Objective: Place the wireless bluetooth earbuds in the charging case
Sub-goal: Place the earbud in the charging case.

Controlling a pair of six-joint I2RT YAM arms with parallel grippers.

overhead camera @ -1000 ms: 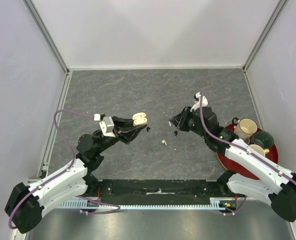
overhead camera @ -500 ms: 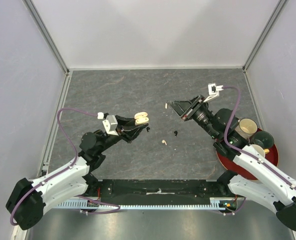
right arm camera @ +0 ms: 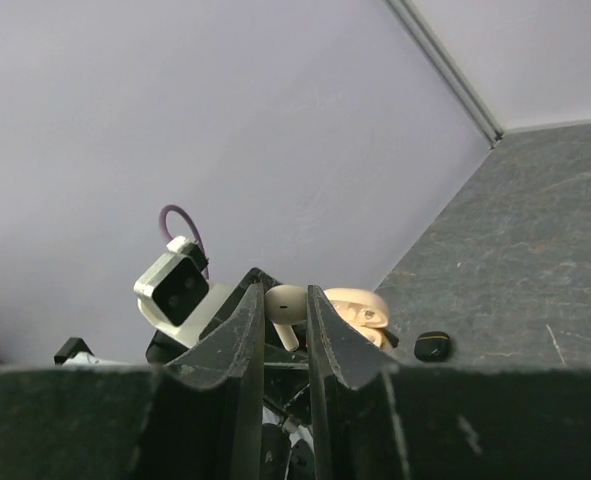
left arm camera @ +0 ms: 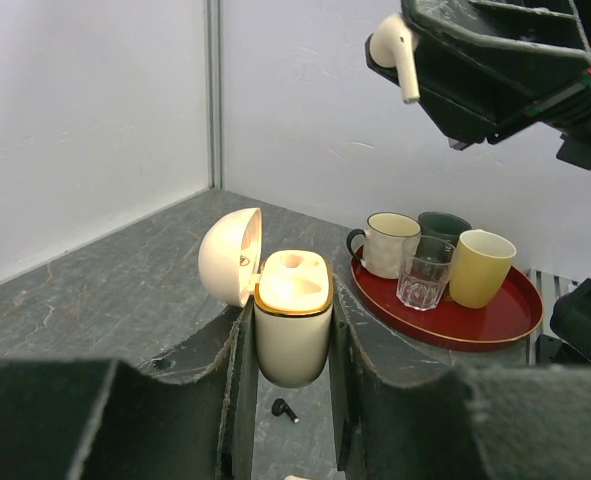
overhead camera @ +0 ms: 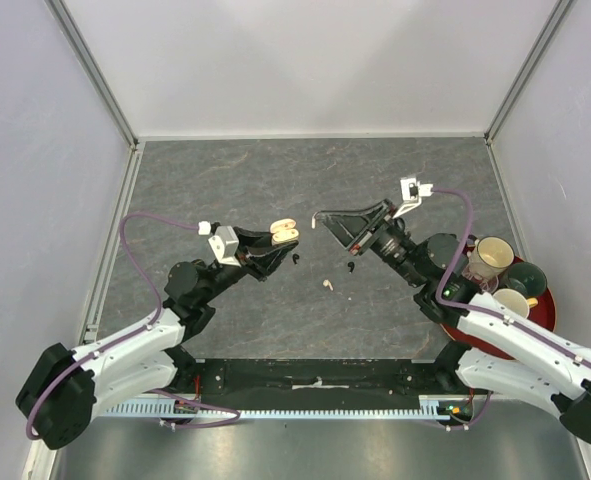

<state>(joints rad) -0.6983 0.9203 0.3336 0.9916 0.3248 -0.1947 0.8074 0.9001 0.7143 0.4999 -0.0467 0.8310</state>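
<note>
Your left claw [overhead camera: 273,246] clamps the charging case [left arm camera: 293,322] upright at centre frame, lid back, sockets offered upward. Just right of it, your raised right claw [overhead camera: 322,219] pinches a cream-white earbud [left arm camera: 393,42], seemingly poised for insertion.

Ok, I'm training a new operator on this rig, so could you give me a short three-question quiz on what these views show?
1. True or false: the charging case clamped in the left gripper has its lid closed.
2. What does the right gripper hold, raised above the table?
A. a black earbud
B. a cream-white earbud
C. a mug
3. How many drinking vessels stand on the red tray?

Key: 1 false, the lid is flipped open; 2 B; 3 four: three mugs and one clear glass.
</note>
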